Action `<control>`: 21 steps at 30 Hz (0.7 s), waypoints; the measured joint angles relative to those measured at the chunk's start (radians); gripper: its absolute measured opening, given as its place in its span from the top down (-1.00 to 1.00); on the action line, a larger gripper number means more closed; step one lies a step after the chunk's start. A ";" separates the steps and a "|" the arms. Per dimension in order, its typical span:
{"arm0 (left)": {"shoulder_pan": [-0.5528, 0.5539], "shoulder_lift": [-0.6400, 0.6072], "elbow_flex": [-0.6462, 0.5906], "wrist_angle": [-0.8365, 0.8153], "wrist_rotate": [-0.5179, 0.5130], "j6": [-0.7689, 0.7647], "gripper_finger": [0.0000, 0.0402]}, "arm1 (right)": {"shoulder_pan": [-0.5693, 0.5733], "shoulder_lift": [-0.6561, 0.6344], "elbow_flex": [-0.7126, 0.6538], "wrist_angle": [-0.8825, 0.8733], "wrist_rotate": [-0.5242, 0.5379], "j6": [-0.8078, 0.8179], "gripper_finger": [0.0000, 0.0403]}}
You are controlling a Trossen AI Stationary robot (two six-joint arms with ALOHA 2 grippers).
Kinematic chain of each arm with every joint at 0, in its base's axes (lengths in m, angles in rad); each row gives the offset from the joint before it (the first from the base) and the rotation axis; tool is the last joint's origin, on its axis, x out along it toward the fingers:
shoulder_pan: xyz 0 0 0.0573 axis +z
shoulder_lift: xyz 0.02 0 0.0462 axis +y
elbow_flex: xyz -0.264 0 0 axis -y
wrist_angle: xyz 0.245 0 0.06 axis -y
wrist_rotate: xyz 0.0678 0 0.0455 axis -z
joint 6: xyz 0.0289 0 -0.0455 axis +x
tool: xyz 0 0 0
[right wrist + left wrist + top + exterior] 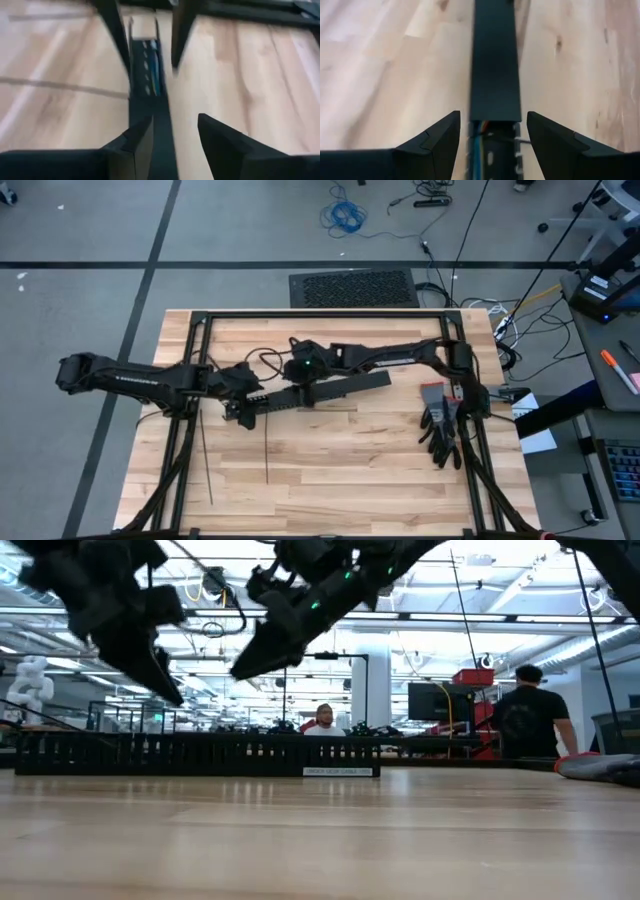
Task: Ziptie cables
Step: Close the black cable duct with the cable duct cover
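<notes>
Both tools hang over the black duct point(300, 397) on the worktop point(350, 470), the left tool point(492, 131) wide astride it, the right tool point(175, 131) also apart, holding nothing.

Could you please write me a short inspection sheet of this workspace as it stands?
Surface: wooden table.
Job's things: coloured wires inside the slotted black duct; one ziptie lies loose on the wood, another runs through the duct across the wires.
Clutter: black gloves at the right edge.
Grippers: left gripper open astride the duct; right gripper open over its cover.
Cables: blue coil on the floor.
Surroundings: people at benches behind.
</notes>
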 joint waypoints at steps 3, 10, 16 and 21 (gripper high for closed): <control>0.000 -0.012 0.128 -0.198 -0.072 -0.015 -0.12 | 0.004 -0.050 0.000 -0.125 0.052 -0.019 0.27; -0.021 -0.019 0.327 -0.584 -0.147 -0.251 -0.12 | 0.059 -0.132 -0.027 -0.362 0.255 -0.031 0.40; -0.123 -0.026 0.282 -0.706 -0.146 -0.546 -0.12 | 0.053 -0.257 -0.263 -0.269 0.306 0.024 0.49; -0.204 -0.023 0.227 -0.713 -0.147 -0.740 -0.13 | 0.015 -0.440 -0.564 0.000 0.307 0.092 0.49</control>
